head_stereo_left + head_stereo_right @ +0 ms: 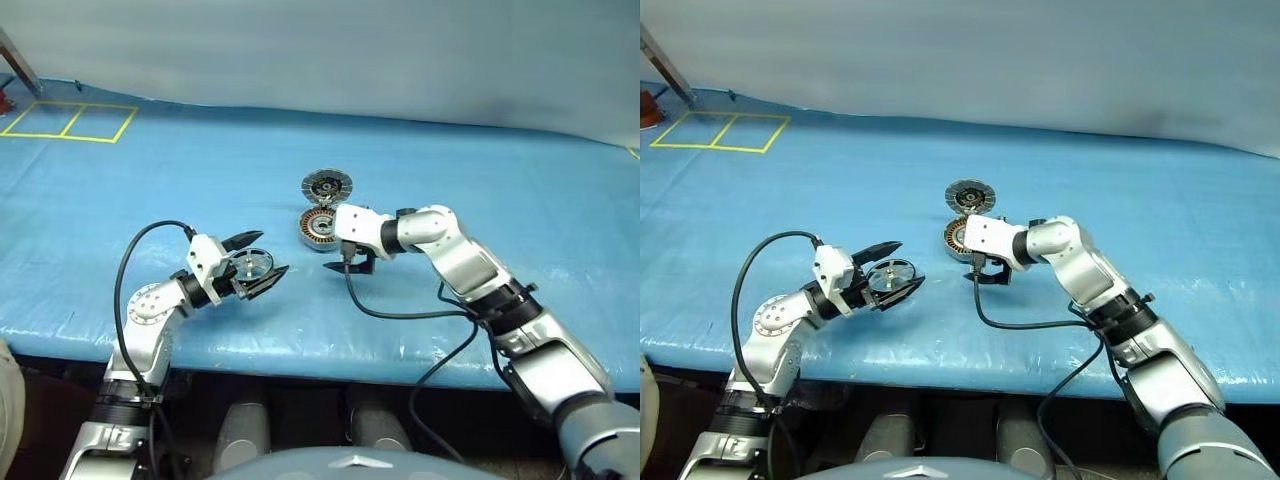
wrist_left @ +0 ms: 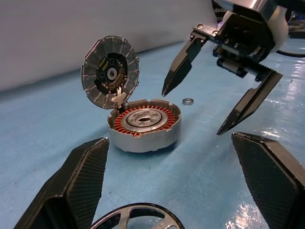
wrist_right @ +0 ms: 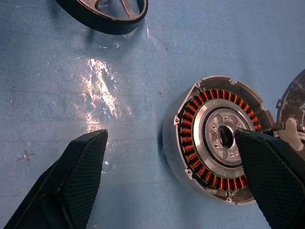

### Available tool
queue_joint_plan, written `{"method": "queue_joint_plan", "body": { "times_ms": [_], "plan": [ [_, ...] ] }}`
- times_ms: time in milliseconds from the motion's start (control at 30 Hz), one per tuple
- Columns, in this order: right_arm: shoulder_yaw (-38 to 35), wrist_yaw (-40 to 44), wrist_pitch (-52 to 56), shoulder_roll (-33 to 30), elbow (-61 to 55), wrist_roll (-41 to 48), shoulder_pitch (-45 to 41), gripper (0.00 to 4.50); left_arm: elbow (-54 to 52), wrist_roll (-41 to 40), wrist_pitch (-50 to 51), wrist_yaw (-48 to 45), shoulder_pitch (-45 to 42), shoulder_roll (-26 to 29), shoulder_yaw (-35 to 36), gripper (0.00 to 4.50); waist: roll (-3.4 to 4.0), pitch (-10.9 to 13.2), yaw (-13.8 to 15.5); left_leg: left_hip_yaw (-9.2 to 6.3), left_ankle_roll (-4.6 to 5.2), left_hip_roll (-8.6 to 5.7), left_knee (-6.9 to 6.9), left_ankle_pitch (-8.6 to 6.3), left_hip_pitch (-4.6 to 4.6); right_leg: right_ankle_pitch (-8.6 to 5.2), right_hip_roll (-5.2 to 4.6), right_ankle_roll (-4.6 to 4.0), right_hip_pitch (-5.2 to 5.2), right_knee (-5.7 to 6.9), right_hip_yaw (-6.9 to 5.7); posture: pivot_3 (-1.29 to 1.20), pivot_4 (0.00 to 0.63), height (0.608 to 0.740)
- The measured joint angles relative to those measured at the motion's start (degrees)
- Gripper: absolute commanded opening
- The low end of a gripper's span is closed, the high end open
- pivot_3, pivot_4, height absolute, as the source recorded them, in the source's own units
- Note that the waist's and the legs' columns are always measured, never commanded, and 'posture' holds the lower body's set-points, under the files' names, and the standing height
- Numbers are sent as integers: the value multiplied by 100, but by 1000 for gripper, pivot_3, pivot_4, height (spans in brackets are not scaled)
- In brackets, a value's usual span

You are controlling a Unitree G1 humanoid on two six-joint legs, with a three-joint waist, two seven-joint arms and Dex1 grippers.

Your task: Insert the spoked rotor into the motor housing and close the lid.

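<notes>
The spoked rotor [image 1: 250,264] lies on the blue table between the wide-apart fingers of my left gripper [image 1: 270,253], which is open and points level toward the middle. The motor housing [image 1: 320,228] sits at the table's centre with its copper windings [image 2: 143,120] facing up. Behind it the lid [image 2: 109,71] is tipped up, its segmented inner face showing. My right gripper [image 1: 352,262] is open and tilted down right beside the housing. In the right wrist view one of its fingers [image 3: 271,176] overlaps the housing [image 3: 190,124].
A tiny metal ring [image 2: 188,100] lies on the blue sheet [image 1: 520,200] just past the housing. Yellow tape squares [image 1: 70,120] mark the far left corner. The table's front edge [image 1: 330,360] runs close below both arms. A black cable [image 1: 400,315] trails from the right wrist.
</notes>
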Motion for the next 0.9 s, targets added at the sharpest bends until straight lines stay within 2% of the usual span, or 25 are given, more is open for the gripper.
{"method": "queue_joint_plan", "body": {
  "times_ms": [500, 833, 900],
  "plan": [
    [518, 520, -1073, 635, 2243, -976, -1098, 4465, 24, 81, -291, 180, 95, -108, -37, 4498, 2, 1, -36, 1, 0, 1, -2, 0, 3, 0, 0, -1, -1, 4, 0, 0, 150, 740],
    [512, 576, -1418, 921, 2952, -1265, -1382, 4465, 23, 100, -288, 237, 233, -102, -60, 4498, 3, 1, -71, 1, -1, 2, -7, 0, 8, -1, 0, -3, 0, 6, -1, 0, 150, 740],
    [513, 603, -1493, 1014, 3146, -1303, -1465, 4076, 23, 110, -288, 259, 236, -101, -60, 4498, 3, 1, -82, 2, -1, 2, -6, 0, 10, -1, 1, -3, 1, 7, -1, 0, 150, 740]
  ]
}}
